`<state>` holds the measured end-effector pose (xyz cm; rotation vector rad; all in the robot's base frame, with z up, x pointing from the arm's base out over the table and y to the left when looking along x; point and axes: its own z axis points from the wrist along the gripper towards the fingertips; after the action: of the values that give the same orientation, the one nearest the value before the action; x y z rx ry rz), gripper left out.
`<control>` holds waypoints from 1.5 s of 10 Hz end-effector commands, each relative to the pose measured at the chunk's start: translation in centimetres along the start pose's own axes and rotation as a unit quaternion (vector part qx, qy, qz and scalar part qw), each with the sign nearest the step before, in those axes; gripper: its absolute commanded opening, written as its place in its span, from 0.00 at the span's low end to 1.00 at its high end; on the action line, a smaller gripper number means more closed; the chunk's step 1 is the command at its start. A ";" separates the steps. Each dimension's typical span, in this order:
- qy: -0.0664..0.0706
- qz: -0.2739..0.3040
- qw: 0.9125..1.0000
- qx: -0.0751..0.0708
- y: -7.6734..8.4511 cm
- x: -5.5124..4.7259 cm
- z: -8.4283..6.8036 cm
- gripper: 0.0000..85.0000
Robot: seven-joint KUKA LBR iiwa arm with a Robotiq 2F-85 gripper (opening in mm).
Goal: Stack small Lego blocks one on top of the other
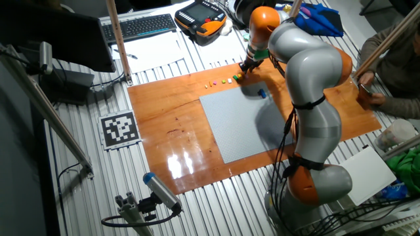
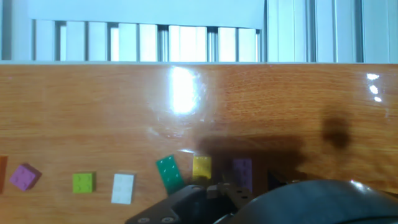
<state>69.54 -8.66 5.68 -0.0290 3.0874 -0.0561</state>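
Yellow brick lies just ahead of the pincer, between green brick and purple brick, long axis pointing away; whether the pincer is released or clenched I cannot tell.

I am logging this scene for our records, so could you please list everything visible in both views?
small plastic Lego blocks: six fully seen in the hand view, purple, lime, white, dark green, yellow, lilac, in a row on the board; an orange one cut off at the left edge
small blue block: one, on the baseplate
flat grey studded baseplate: one, on the board
orange wooden board: one, on the table
black keyboard: one, at the back
printed marker tag: one, black and white, left of the board
gripper: one, dark, low over the row, jaw state unclear
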 end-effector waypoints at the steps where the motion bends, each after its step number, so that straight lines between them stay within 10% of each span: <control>1: -0.001 0.000 1.000 -0.003 -0.1 0.0 0.4 0.40; 15: -0.026 0.001 1.000 -0.012 0.0 0.9 3.0 0.40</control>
<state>68.78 -8.75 2.64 -0.0274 3.0363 -0.0174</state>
